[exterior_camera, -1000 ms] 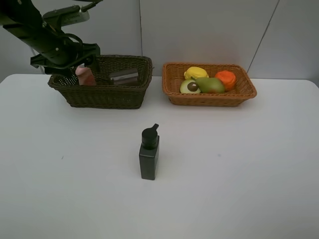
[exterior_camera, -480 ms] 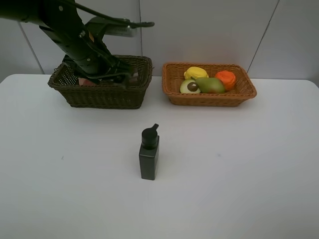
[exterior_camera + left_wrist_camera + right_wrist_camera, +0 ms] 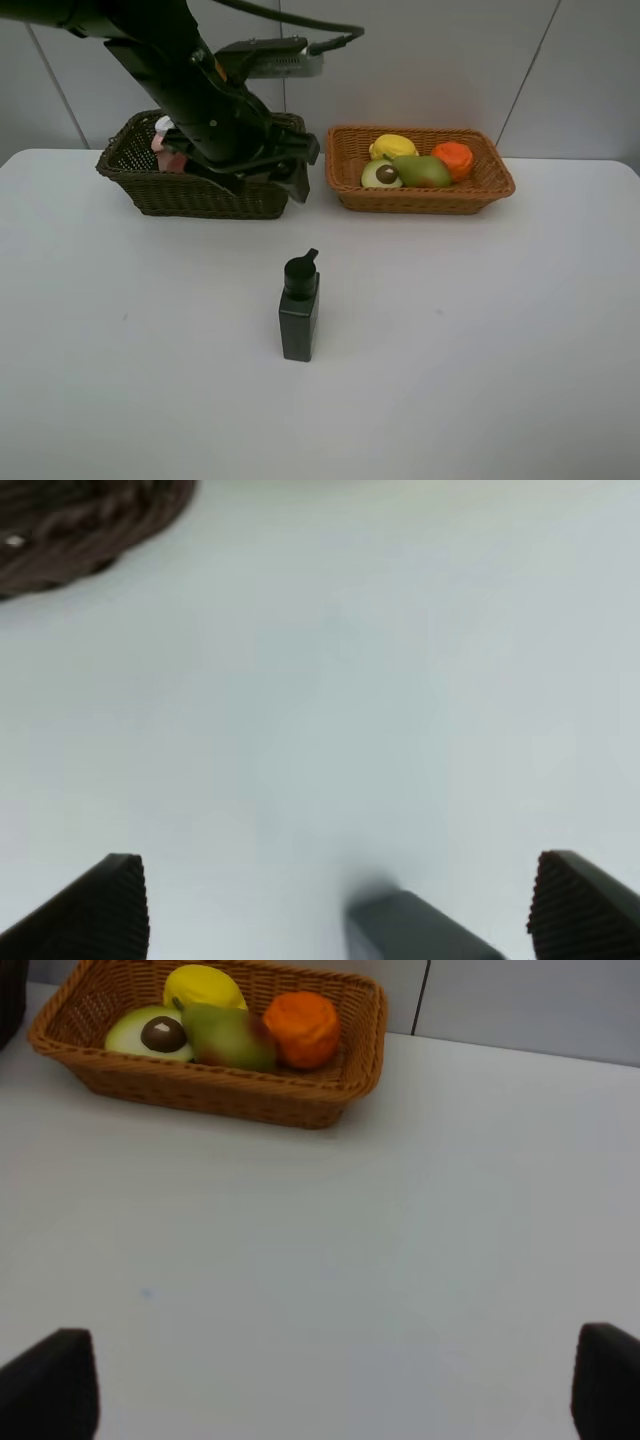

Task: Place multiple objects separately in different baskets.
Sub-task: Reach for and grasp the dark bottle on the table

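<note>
Hovering w/ my left gripper (image 3: 340, 910) wide & empty by the dark basket (image 3: 150, 190), I eye the pump bottle (image 3: 299, 310) upright mid-table (image 3: 480, 340), apart from both baskets. Looks rigid plastic, smooth, prob slippery, maybe top-heavy; I'd grip the square body, not the pump head. Woven tan basket (image 3: 420, 198) holds fruit. Right gripper (image 3: 330, 1400) wide too.

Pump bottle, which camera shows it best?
The exterior high view: the pump bottle stands whole and upright on the table. The left wrist view catches only a blurred dark corner; the right wrist view misses it.
</note>
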Robot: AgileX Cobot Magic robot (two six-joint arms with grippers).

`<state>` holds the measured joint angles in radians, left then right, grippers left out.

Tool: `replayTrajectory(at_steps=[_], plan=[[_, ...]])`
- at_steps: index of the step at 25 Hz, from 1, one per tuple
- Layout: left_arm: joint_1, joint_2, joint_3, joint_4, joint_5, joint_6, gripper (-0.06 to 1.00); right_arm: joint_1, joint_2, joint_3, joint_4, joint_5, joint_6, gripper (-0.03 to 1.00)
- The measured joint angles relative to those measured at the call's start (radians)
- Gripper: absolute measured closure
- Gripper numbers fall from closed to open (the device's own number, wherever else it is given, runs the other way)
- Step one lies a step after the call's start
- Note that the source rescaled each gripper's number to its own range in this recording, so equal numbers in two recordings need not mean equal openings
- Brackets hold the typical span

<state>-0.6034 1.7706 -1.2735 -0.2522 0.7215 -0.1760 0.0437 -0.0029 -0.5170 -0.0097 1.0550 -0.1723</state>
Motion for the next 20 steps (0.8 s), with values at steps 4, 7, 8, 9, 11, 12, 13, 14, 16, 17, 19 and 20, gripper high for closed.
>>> replayTrajectory(at_steps=[4, 7, 8, 9, 11, 12, 13, 14, 16, 17, 19, 20], plan=[[-0.034, -0.004, -0.020, -0.034, 0.053, 0.000, -0.05, 0.000, 0.000, 0.000, 0.000, 0.000, 0.000, -0.03], [-0.081, -0.004, -0.023, -0.041, 0.074, 0.000, -0.05, 0.000, 0.000, 0.000, 0.000, 0.000, 0.000, -0.03], [-0.098, -0.004, -0.023, -0.044, 0.075, 0.000, -0.05, 0.000, 0.000, 0.000, 0.000, 0.000, 0.000, -0.03], [-0.112, -0.004, -0.023, -0.045, 0.079, 0.000, -0.05, 0.000, 0.000, 0.000, 0.000, 0.000, 0.000, -0.03], [-0.140, -0.004, -0.023, -0.048, 0.096, 0.000, -0.05, 0.000, 0.000, 0.000, 0.000, 0.000, 0.000, -0.03], [-0.152, -0.004, -0.023, -0.049, 0.104, 0.000, -0.05, 0.000, 0.000, 0.000, 0.000, 0.000, 0.000, -0.03], [-0.160, -0.004, -0.023, -0.050, 0.114, 0.000, -0.05, 0.000, 0.000, 0.000, 0.000, 0.000, 0.000, -0.03], [-0.167, -0.004, -0.023, -0.050, 0.122, 0.000, -0.05, 0.000, 0.000, 0.000, 0.000, 0.000, 0.000, -0.03], [-0.171, -0.004, -0.023, -0.052, 0.123, -0.006, -0.05, 0.000, 0.000, 0.000, 0.000, 0.000, 0.000, -0.03], [-0.171, -0.004, -0.023, -0.052, 0.123, -0.019, -0.05, 0.000, 0.000, 0.000, 0.000, 0.000, 0.000, -0.03], [-0.171, -0.004, -0.023, -0.040, 0.124, -0.056, -0.05, 0.000, 0.000, 0.000, 0.000, 0.000, 0.000, -0.03], [-0.171, -0.004, -0.023, -0.025, 0.124, -0.084, -0.05, 0.000, 0.000, 0.000, 0.000, 0.000, 0.000, -0.03]])
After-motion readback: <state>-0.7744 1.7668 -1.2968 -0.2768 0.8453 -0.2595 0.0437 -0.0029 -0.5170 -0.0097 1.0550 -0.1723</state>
